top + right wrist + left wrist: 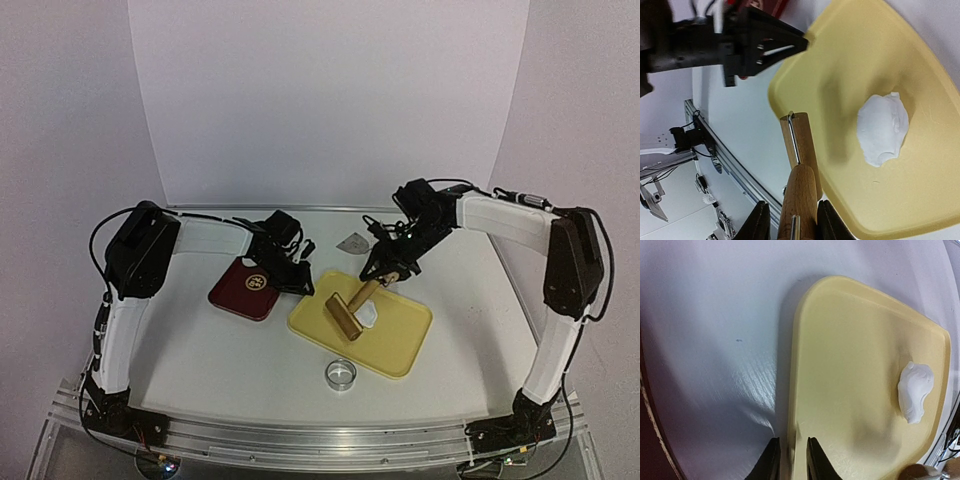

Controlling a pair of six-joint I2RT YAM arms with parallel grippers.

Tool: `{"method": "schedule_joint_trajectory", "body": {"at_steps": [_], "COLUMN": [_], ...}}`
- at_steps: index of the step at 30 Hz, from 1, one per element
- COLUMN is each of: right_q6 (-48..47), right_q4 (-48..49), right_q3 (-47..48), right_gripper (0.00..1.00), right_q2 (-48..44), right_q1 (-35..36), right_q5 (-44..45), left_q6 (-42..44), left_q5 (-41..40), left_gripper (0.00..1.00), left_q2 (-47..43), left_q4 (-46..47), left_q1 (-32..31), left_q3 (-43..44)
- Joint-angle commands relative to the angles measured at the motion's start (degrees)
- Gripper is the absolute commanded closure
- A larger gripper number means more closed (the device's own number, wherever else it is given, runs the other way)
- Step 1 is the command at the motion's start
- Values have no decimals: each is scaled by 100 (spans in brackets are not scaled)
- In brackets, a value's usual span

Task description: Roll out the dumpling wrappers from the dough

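The dough [368, 316] is a flattened white lump on the yellow board [400, 345]. It also shows in the left wrist view [915, 391] and the right wrist view [882, 131]. My right gripper [388, 277] is shut on the handle of a wooden roller [347, 318], whose barrel is held above the board just left of the dough. In the right wrist view the gripper [790, 220] clamps the roller [799, 145]. My left gripper [292, 278] is shut on the board's left edge, its jaws [792, 460] straddling the rim [795, 390]. No round wrappers are in view.
A dark red plate [243, 290] lies left of the board, under the left arm. A shiny ring cutter [341, 374] stands on the table in front of the board. A small silver object [351, 242] lies behind the board.
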Motion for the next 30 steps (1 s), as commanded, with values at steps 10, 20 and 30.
{"method": "schedule_joint_trajectory", "body": {"at_steps": [10,20,30], "right_q6": [184,-180,-397], "right_q4": [-306,-444,-424], "right_q3": [318,84,66], "right_gripper": [100,100,100], "right_q2": [-461,-85,383], "right_q1": [-824,-823,-825], "right_q5": [17,288,720], "left_q6": [-385,-700,-1190], "left_q5": [135,-206,-844], "left_gripper": [51,49,50], "left_q2": [-1029,-1559,-1499], "left_q4": [-278,-706,-948], "left_q1": [-88,-367,-488], "left_q3": [-150,-962,-1066]}}
